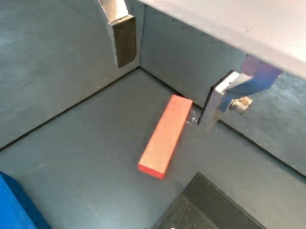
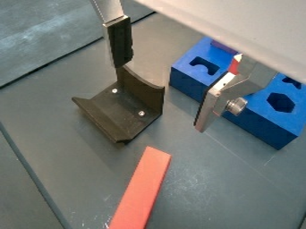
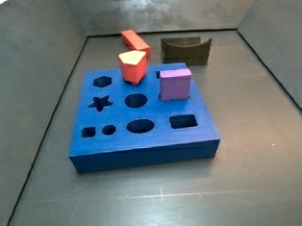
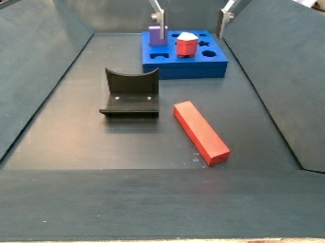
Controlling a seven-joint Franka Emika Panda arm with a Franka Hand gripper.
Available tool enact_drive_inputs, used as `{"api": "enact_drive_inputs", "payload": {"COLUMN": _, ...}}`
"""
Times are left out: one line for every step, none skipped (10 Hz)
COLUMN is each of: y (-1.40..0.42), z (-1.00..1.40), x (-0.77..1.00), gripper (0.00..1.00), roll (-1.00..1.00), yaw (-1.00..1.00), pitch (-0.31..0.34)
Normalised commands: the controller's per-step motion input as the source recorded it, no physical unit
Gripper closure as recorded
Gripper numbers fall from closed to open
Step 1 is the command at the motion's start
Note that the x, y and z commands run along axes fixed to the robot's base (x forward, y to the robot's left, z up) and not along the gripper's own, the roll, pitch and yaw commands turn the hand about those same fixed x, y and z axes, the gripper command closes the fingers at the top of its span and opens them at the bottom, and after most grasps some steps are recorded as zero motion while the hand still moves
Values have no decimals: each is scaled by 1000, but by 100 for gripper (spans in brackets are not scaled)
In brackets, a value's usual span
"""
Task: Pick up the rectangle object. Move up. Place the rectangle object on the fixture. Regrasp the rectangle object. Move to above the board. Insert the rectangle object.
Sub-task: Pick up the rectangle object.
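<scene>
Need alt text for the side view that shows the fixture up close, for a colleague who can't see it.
The rectangle object, a long red block, lies flat on the dark floor beside the fixture, untouched. The open gripper hangs above them, with the board at the far end.

One pincer [image 2: 162, 76], one rectangle object [image 4: 200, 131], one fixture [image 4: 131, 93], one board [image 3: 144, 125], one purple cube [image 3: 175, 83], one red-orange prism [image 3: 133, 65].

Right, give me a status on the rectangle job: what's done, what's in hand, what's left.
Nothing looks done yet. The rectangle object lies flat on the floor beside the fixture, ungrasped. The gripper hangs above them, jaws apart and empty in both wrist views, so the pick-up is the step in hand. Still left: lifting, placing on the fixture, regrasping, moving above the board and inserting.
</scene>
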Motion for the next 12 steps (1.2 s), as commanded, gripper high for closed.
{"api": "enact_drive_inputs", "payload": {"y": 0, "z": 0, "x": 0, "gripper": 0, "roll": -9, "yaw": 0, "pitch": 0}}
{"api": "enact_drive_inputs", "payload": {"y": 23, "z": 0, "x": 0, "gripper": 0, "roll": 0, "yaw": 0, "pitch": 0}}
{"api": "enact_drive_inputs", "payload": {"y": 89, "z": 0, "x": 0, "gripper": 0, "roll": 0, "yaw": 34, "pitch": 0}}
{"api": "enact_drive_inputs", "payload": {"y": 117, "z": 0, "x": 0, "gripper": 0, "roll": 0, "yaw": 51, "pitch": 0}}
{"api": "enact_drive_inputs", "payload": {"y": 20, "z": 0, "x": 0, "gripper": 0, "roll": 0, "yaw": 0, "pitch": 0}}
{"api": "enact_drive_inputs", "payload": {"y": 663, "z": 91, "x": -634, "gripper": 0, "roll": -281, "yaw": 163, "pitch": -164}}
{"api": "enact_drive_inputs", "payload": {"y": 629, "z": 60, "x": -589, "gripper": 0, "roll": -350, "yaw": 214, "pitch": -143}}
{"api": "enact_drive_inputs", "payload": {"y": 611, "z": 0, "x": -509, "gripper": 0, "roll": -324, "yaw": 289, "pitch": -164}}
{"api": "enact_drive_inputs", "payload": {"y": 449, "z": 0, "x": -220, "gripper": 0, "roll": -229, "yaw": 357, "pitch": -107}}
{"api": "enact_drive_inputs", "payload": {"y": 0, "z": -183, "x": 0, "gripper": 0, "roll": -61, "yaw": 80, "pitch": -63}}
{"api": "enact_drive_inputs", "payload": {"y": 0, "z": 0, "x": 103, "gripper": 0, "roll": 4, "yaw": 0, "pitch": 87}}
{"api": "enact_drive_inputs", "payload": {"y": 23, "z": -23, "x": -17, "gripper": 0, "roll": 0, "yaw": 0, "pitch": 0}}
